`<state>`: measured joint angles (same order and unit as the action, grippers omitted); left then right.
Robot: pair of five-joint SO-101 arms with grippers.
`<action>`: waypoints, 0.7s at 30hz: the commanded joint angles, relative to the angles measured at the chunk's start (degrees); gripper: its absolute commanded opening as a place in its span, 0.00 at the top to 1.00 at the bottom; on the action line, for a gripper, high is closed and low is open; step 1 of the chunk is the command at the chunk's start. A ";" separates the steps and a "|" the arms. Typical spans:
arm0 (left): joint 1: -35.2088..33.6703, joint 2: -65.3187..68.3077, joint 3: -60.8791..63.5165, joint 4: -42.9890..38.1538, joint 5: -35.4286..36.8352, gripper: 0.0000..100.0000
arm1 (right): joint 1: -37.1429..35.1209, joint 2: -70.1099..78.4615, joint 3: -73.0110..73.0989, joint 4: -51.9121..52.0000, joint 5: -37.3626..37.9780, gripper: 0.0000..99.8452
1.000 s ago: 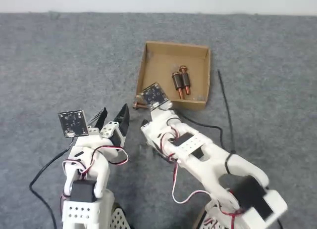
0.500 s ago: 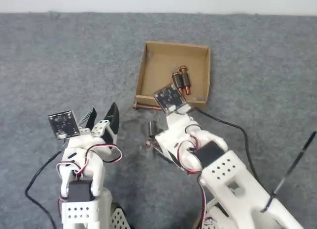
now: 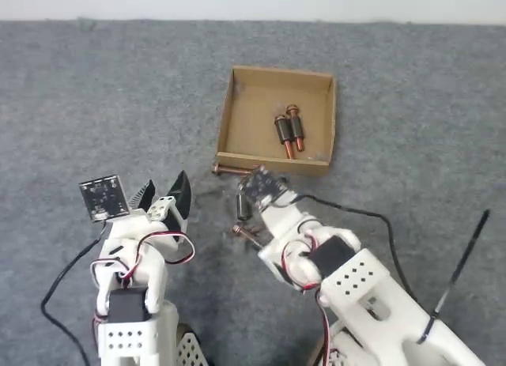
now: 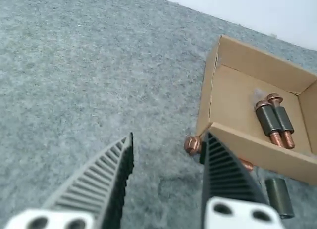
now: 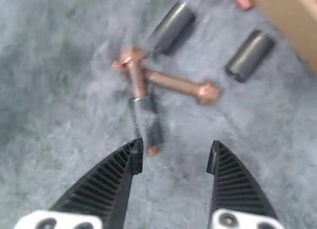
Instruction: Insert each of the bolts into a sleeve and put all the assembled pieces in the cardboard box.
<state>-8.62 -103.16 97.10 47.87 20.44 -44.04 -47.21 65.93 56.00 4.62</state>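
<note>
The dark-sleeved copper bolt [image 5: 145,117] was seen just ahead of the released, empty right gripper [image 5: 177,145], long axis pointing away from it

Table cover [image 3: 95,89]: grey cloth, felt-like; rough, fibrous, matt.
Cardboard box [image 3: 273,164]: brown paperboard; matt, raw cut edges noted.
Bolts [image 5: 181,85]: copper-toned metal; smooth shanks, threaded tips, faint sheen.
Sleeves [image 5: 249,55]: dark grey, smooth, dull sheen; metal or plastic not determined.
Left gripper [image 4: 170,137]: black plastic fingers [image 4: 110,169], ribbed, matt; white plastic base, smooth.
Right gripper [image 5: 176,147]: same ribbed black plastic on white plastic.
Arm shells [image 3: 360,279]: white plastic, smooth, slightly glossy.
</note>
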 commanded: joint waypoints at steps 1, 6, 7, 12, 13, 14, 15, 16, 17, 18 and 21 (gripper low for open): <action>-0.26 -0.62 -0.48 0.00 -0.70 0.79 | -2.68 -1.71 -0.09 -0.40 1.49 0.80; -0.26 -0.62 -0.48 0.00 -0.70 0.79 | -3.12 2.15 -0.09 -2.68 1.49 0.80; -0.26 -0.62 -0.48 0.00 -0.70 0.79 | -3.12 4.44 -0.18 -3.82 1.49 0.80; -0.26 -0.62 -0.48 -0.09 -0.70 0.79 | -2.86 14.29 -2.29 -9.45 1.41 0.84; -0.62 -0.62 -0.48 -0.09 -0.70 0.79 | -2.86 15.87 -2.99 -9.98 1.58 0.86; -1.32 -0.70 -0.48 -0.18 -0.70 0.79 | -2.95 17.19 -3.60 -10.51 1.85 0.89; -1.76 -0.79 -0.48 -0.26 -0.70 0.79 | -3.03 18.24 -4.22 -10.51 2.02 0.91; -1.93 -0.79 -0.48 -0.26 -0.70 0.79 | -3.12 19.30 -4.92 -10.51 2.64 0.92; -1.93 -0.79 -0.48 -0.26 -0.70 0.79 | -3.12 20.18 -5.54 -10.51 3.87 0.92; -1.93 -0.79 -0.48 -0.26 -0.70 0.79 | -2.95 21.23 -5.98 -10.51 4.66 0.91; -1.93 -0.79 -0.48 -0.26 -0.70 0.79 | -2.86 22.73 -7.03 -10.51 5.36 0.88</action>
<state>-10.11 -103.16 97.10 47.87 20.09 -46.77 -24.70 62.68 46.77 8.40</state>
